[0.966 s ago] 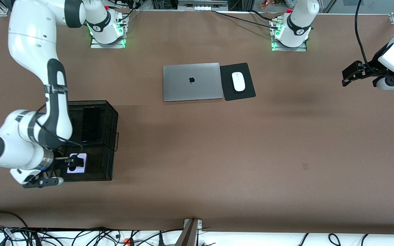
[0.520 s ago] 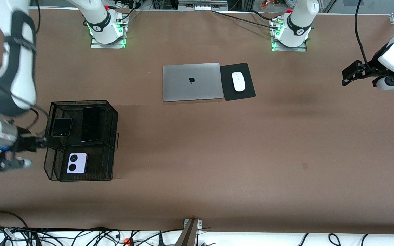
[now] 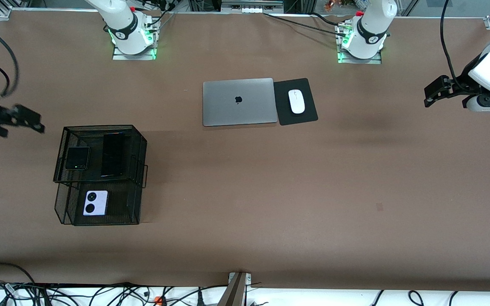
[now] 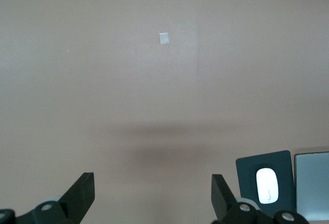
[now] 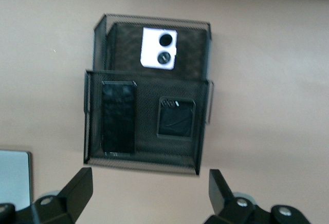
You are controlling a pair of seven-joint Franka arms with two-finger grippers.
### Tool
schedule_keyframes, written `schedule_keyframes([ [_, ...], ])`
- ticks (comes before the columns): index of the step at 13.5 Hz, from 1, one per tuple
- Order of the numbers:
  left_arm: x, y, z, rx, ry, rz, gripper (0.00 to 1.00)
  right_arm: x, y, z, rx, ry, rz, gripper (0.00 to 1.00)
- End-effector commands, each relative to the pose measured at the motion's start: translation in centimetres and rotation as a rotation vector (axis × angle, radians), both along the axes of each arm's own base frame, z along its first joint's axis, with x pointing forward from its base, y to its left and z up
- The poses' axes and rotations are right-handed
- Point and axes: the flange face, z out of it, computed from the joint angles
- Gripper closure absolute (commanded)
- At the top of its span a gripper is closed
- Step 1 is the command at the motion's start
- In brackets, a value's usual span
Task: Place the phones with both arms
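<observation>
A black mesh basket [image 3: 143,153] stands toward the right arm's end of the table. Its upper tier holds the small black flip phone [image 3: 78,158] and the long black slab phone [image 3: 112,154]. Its lower compartment, nearer the front camera, holds the lavender-white flip phone [image 3: 95,202]. My right gripper [image 3: 32,121] is open and empty, over bare table beside the basket. Its wrist view shows the basket [image 5: 149,71], lavender phone [image 5: 160,48], slab phone [image 5: 119,117], black flip phone [image 5: 176,117] and the open gripper [image 5: 149,193]. My left gripper [image 3: 428,95] waits open over the left arm's end of the table; it is empty in its own view [image 4: 152,190].
A closed silver laptop [image 3: 239,102] lies mid-table near the bases, with a white mouse [image 3: 297,101] on a black pad [image 3: 306,87] beside it. The mouse [image 4: 267,185] and laptop corner [image 4: 312,183] show in the left wrist view.
My right arm has left the basket's lower compartment and swung up and away toward the table's end. The lavender-white phone stays in the basket. The black flip phone is uncovered. The left arm barely moved.
</observation>
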Motion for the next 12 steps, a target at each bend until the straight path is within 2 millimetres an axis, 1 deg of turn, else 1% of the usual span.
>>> schedule_keyframes([
  [1, 0.1, -0.3, 0.6, -0.005, 0.005, -0.011, 0.0, -3.1, 1.0, 1.4, -0.025, 0.035, -0.074, 0.0],
  [2, 0.1, -0.3, 0.6, -0.005, 0.005, -0.011, 0.0, -3.6, 1.7, 1.8, -0.035, 0.043, -0.086, 0.0],
  [3, 0.1, -0.4, 0.6, -0.005, 0.005, -0.008, 0.0, -3.8, 1.7, 2.0, -0.046, 0.052, -0.092, 0.0],
  [4, 0.1, -0.9, 0.6, -0.004, 0.005, -0.017, 0.0, -4.3, 1.8, 2.7, -0.047, 0.043, -0.098, 0.0],
  [6, 0.1, -0.9, 0.6, -0.004, 0.005, -0.017, 0.0, -4.6, 1.3, 3.5, -0.045, 0.052, -0.119, 0.0],
  [8, 0.1, -0.8, 0.6, -0.003, 0.005, -0.017, 0.0, -4.5, 0.9, 3.5, -0.044, 0.051, -0.125, 0.0],
  [12, 0.1, -0.9, 0.6, -0.004, 0.005, -0.022, 0.0, -4.3, 1.1, 3.1, -0.044, 0.058, -0.125, 0.0],
])
